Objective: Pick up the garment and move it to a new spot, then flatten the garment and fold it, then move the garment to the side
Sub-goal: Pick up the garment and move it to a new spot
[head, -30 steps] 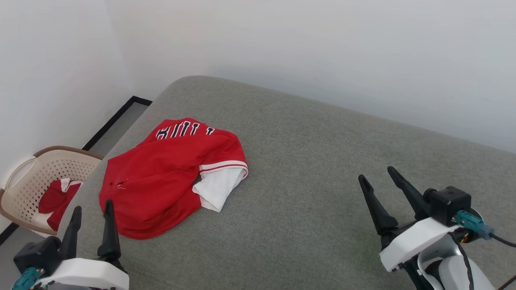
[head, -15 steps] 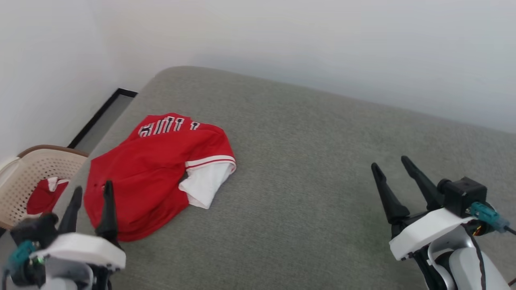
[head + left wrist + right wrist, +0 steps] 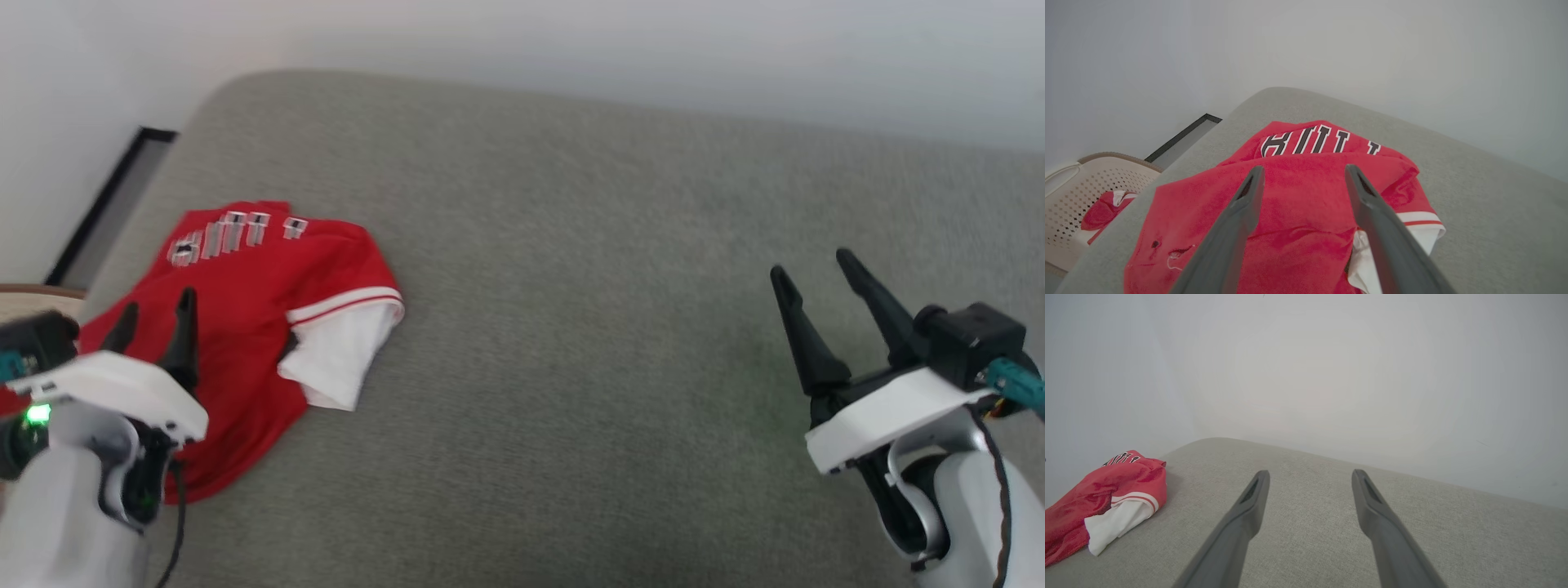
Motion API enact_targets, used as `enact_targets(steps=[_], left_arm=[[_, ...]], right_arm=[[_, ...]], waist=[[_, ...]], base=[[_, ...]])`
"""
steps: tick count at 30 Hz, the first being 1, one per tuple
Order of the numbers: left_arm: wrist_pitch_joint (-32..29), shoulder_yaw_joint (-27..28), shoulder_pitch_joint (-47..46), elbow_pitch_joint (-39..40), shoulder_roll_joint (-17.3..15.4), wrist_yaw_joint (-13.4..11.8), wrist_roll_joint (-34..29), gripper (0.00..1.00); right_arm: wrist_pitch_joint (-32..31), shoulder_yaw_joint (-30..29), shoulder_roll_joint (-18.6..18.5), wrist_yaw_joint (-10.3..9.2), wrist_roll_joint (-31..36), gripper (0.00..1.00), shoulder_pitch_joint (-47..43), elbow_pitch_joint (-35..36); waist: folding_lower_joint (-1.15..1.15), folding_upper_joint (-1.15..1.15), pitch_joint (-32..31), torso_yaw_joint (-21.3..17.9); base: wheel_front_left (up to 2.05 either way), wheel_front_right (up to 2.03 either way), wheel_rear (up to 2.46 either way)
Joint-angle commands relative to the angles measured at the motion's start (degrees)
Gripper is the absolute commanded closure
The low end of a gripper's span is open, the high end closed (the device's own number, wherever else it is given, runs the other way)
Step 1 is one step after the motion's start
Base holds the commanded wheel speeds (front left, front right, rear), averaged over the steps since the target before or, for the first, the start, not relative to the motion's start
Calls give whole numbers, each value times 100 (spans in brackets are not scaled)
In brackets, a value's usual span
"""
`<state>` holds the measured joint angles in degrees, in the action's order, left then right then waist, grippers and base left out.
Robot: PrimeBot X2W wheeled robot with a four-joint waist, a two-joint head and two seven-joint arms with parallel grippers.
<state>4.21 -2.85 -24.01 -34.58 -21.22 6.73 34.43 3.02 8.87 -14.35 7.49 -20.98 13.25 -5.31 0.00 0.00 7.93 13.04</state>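
Lying crumpled, red garment [image 3: 245, 282] with white sleeve end, left gripper [image 3: 159, 299] and right gripper [image 3: 808, 261] spread, empty.

From where I stand, plain white walls [image 3: 571, 33] meet behind a broad grey fabric-covered cushion with a rounded corner [image 3: 571, 245]. A black skirting strip [image 3: 157, 133] runs beside it, and a beige perforated plastic basket [image 3: 1069, 200] sits below.

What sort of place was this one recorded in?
Likely a plain indoor laundry-folding setup: grey upholstered surface against a white wall, crumpled red jersey on it, perforated laundry basket beside it.
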Motion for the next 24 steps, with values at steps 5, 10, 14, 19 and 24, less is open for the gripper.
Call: enact_targets(steps=[5,10,14,19,24], left_arm=[[-531,-250,-717,-843,-196,72,265,0],[-1162,-496,-1221,-1478,-272,72,481,0],[-2085,-730,-1648,-2221,-319,74,623,0],[-2920,-900,-1964,-3042,-104,58,675,0],[-3474,-1207,-1967,-3464,196,77,701,0]], right_arm=[[-65,-31,-36,0,75,0,231,150],[-103,-52,-62,0,107,0,344,254],[-137,-67,-90,0,129,0,450,316],[-186,-50,-98,0,152,0,531,376],[-194,-20,-83,0,167,0,589,360]], waist=[[0,0,656,-426],[0,0,938,-540],[0,0,1155,-610],[0,0,1308,-667],[0,0,1344,-709]], base=[[0,0,0],[0,0,0],[0,0,0],[0,0,0],[0,0,0]])
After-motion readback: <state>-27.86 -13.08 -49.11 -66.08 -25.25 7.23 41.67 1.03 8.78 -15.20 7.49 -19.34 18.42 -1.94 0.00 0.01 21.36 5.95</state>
